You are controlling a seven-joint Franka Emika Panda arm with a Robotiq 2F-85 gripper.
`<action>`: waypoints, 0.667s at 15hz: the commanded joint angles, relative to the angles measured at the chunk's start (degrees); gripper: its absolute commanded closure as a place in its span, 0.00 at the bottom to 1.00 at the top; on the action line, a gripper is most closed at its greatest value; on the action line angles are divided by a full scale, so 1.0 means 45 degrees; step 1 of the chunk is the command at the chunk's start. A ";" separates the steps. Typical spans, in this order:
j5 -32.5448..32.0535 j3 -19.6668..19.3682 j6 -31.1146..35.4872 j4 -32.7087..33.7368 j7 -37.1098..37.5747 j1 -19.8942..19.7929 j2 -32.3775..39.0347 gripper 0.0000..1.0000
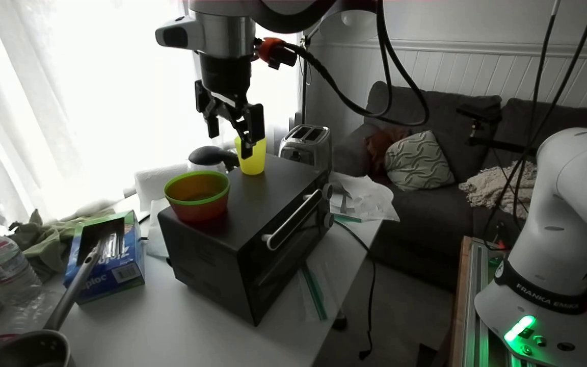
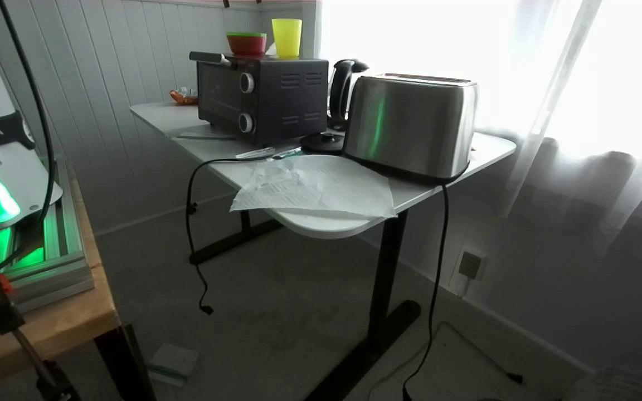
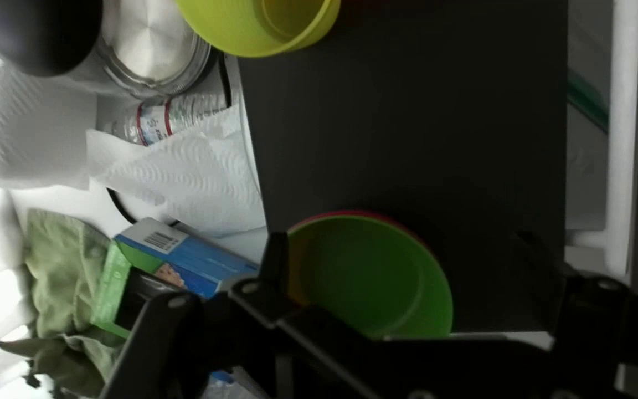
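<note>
As seen in an exterior view, gripper [image 1: 230, 138] at upper left of centre, above dark oven [image 1: 273, 188], fingers spread well apart. Red bowl [image 1: 198, 211] on oven top, lower left of gripper; yellow cup [image 1: 256, 163] upright on same top, partly hidden behind a finger. In wrist view, green bowl [image 3: 374, 280] nested in the red at lower centre, framed between fingers; cup at top edge, blue box [image 3: 200, 261] and olive cloth [image 3: 64, 266] at lower left.
</note>
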 commanded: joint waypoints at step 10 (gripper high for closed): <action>0.2054 0.0296 -0.0024 -0.0231 -0.4849 0.0010 0.0754 0.22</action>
